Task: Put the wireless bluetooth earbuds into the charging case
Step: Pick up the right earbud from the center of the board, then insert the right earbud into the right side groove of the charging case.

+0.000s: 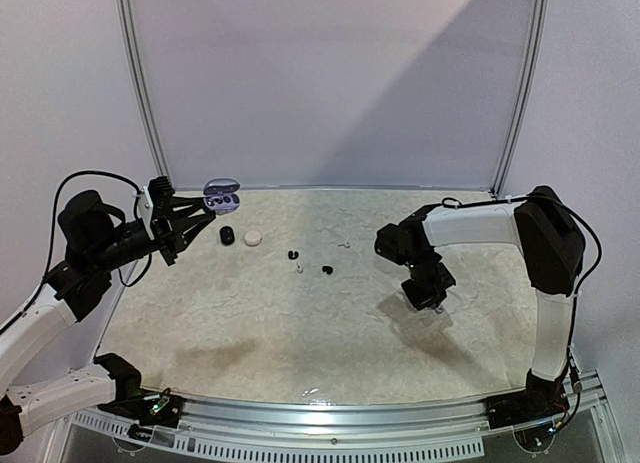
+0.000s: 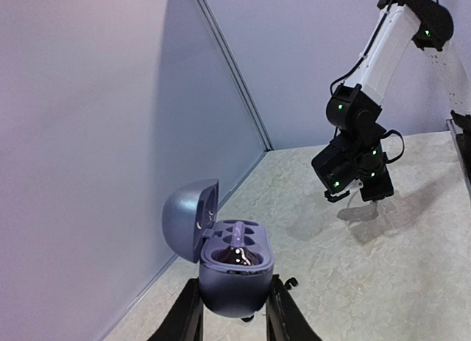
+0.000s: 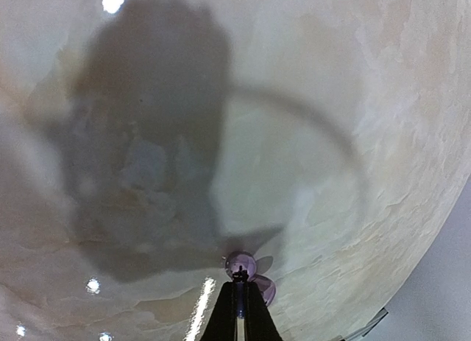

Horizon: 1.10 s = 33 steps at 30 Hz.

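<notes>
Under the right wrist alone, end effector (image 3: 240,291) apparently pinches earbud (image 3: 241,265).

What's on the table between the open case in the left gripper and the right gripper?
Top view: between the open case and the right gripper lie a black round piece, a white disc, and small earbuds scattered mid-table.

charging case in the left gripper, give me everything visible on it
The charging case is a rounded, pebble-like shell, bluish-grey with a smooth plastic look. Its hinged lid stands open, tipped back to the left. Inside, the insert shows moulded wells; one holds something dark and glossy, though what it is cannot be told. The left gripper clamps the lower body from both sides, holding it upright above the table.
</notes>
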### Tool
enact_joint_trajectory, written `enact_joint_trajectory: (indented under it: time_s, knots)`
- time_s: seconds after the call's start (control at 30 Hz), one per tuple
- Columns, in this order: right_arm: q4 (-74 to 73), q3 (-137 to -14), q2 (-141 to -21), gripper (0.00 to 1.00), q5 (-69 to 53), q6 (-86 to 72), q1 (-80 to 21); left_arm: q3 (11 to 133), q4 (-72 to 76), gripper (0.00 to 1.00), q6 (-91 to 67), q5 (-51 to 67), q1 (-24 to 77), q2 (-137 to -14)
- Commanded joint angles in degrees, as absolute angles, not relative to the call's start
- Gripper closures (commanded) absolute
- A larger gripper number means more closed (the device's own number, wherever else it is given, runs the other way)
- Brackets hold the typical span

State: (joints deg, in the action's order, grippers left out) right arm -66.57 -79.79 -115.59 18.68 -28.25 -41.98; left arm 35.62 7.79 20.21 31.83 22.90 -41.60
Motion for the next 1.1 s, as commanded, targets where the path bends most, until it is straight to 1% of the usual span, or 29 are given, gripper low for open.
enact_joint_trajectory:
  time_s: [0.0,0.2,0.3,0.4,0.5,0.67,0.87,1.0,1.07]
  knots:
    - [-67.53,-80.01,-114.64,1.0,20.38,-27.31,-41.49,35.44,7.51,1.0,20.83,31.44,23.38,-41.81]
    - [-68.92,-83.45,-112.59,1.0,16.76,-24.75,-41.52,35.43,7.28,1.0,20.35,33.0,23.34,-42.05]
    - [-67.59,-87.18,-108.94,1.0,9.32,-20.85,-41.87,35.76,6.1,1.0,19.03,37.14,23.27,-42.24]
    - [-64.19,-92.68,-102.68,1.0,1.07,-16.79,-43.24,35.99,5.71,1.0,16.85,41.78,23.28,-42.4]
    - [-60.92,-99.5,-97.4,1.0,-5.41,-14.12,-45.87,36.26,6.16,1.0,15.16,45.98,23.23,-42.95]
    - [-53.52,-108.39,-93.73,1.0,-11.67,-5.03,-54.23,37.95,4.61,1.0,18.33,54.26,23.26,-44.85]
    - [-48.85,-115.26,-95.9,1.0,-12.01,8.93,-65.29,40.3,1.47,1.0,22.62,58.89,23.34,-46.47]
    - [-51.88,-124.83,-103.05,1.0,-10.22,13.5,-69.18,41.52,0.19,1.0,24.47,60.48,23.82,-47.16]
    - [-53.99,-129.02,-106.09,1.0,-8.55,14.78,-70.23,42.1,-3.93,1.0,26.67,61.05,24.03,-47.2]
